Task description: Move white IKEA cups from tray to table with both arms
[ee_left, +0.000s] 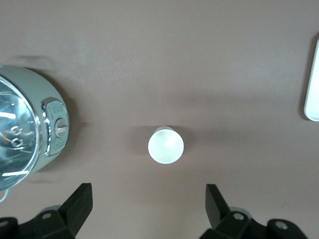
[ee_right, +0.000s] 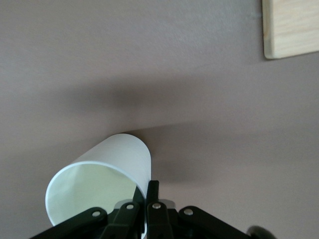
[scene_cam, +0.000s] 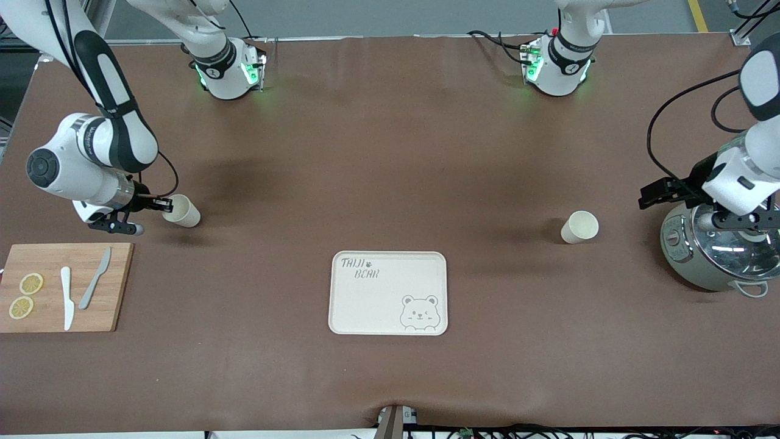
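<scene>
The right gripper [scene_cam: 159,204] is clenched on the rim of one white cup [scene_cam: 181,211], tilted just above the table [scene_cam: 390,152] toward the right arm's end, beside the cutting board's [scene_cam: 61,286] upper corner. The left gripper [scene_cam: 740,221], jaws spread and empty, hangs over the rice cooker [scene_cam: 713,250]; the second cup [scene_cam: 579,227] stands upright on the table nearby. The tray [scene_cam: 388,293], around the table's middle, is bare. What seems left is setting down and releasing the held cup.

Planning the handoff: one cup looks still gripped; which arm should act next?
Right. The right gripper is shut on a white cup's rim; releasing remains. The left gripper is open above the other cup.
</scene>
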Robot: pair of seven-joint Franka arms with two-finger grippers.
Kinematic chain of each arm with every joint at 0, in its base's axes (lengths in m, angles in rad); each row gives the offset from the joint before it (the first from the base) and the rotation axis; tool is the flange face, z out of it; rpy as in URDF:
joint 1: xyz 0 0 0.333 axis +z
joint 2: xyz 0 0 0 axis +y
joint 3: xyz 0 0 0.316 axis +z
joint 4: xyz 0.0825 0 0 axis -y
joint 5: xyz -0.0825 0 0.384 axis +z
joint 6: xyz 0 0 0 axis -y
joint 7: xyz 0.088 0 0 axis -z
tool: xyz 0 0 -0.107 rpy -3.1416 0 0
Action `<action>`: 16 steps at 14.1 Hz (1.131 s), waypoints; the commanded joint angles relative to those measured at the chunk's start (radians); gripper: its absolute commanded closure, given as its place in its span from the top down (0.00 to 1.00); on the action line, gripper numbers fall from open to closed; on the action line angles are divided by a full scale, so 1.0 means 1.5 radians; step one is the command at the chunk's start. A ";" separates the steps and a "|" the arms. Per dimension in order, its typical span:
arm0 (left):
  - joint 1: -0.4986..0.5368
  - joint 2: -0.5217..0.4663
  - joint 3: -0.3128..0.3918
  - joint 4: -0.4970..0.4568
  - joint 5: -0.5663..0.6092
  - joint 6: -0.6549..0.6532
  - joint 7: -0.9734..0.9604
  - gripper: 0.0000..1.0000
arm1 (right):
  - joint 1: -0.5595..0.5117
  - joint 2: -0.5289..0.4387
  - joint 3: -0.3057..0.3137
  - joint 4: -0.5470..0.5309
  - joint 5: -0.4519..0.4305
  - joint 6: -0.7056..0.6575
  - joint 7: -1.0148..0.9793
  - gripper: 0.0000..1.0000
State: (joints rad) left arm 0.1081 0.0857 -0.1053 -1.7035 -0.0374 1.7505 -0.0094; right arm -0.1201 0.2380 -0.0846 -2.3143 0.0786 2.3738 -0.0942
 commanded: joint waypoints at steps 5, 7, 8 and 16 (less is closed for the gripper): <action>0.001 0.006 -0.003 0.144 0.001 -0.119 -0.062 1.00 | -0.018 0.002 0.012 0.020 -0.003 -0.016 -0.008 1.00; 0.000 0.006 -0.004 0.155 0.013 -0.125 -0.060 1.00 | -0.018 0.003 0.012 0.085 -0.003 -0.101 -0.003 1.00; 0.000 0.005 -0.004 0.159 0.014 -0.133 -0.059 1.00 | -0.018 0.003 0.012 0.129 -0.003 -0.158 -0.004 1.00; -0.046 -0.034 -0.003 0.154 0.019 -0.148 -0.049 1.00 | -0.008 0.063 0.016 0.552 -0.002 -0.431 -0.008 1.00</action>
State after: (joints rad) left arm 0.0879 0.0632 -0.1163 -1.4699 -0.0362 1.5475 -0.0813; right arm -0.1228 0.2638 -0.0713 -1.6634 0.0789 1.8309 -0.0965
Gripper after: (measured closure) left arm 0.000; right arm 0.000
